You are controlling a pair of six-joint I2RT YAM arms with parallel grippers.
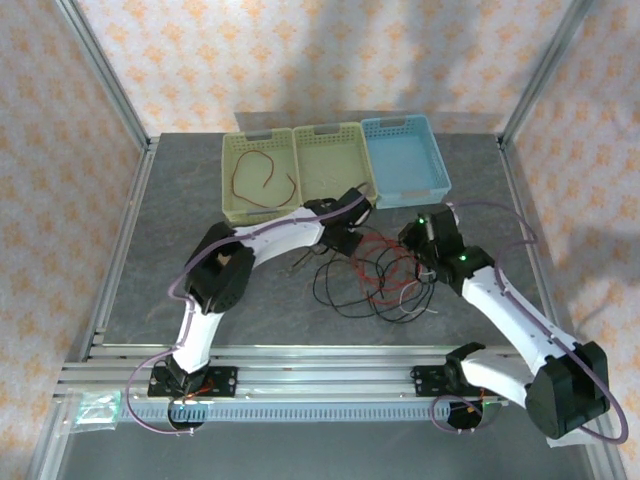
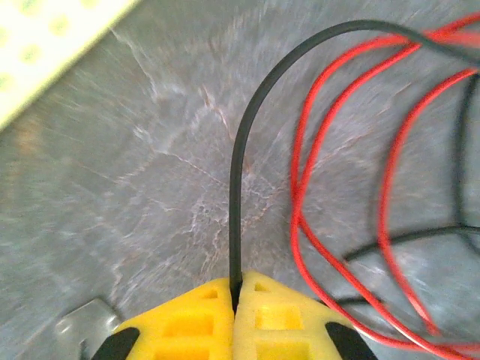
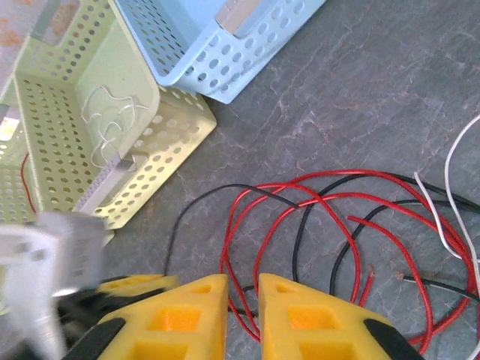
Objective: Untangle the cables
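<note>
Left pincer [image 2: 234,291] pinching black cable [image 2: 234,172]; open table [image 2: 112,187] leftward.

Left arm [image 1: 262,240], right arm [image 1: 510,310]: white shells, black joint housings, black base mounts. Purple cable [image 1: 480,204] routed along each arm. Green lights [image 1: 463,257] on right arm. Left gripper [image 2: 234,285], right gripper [image 3: 242,282]: yellow moulded fingers [image 2: 187,326] with rectangular recesses, black trim at outer corners
</note>
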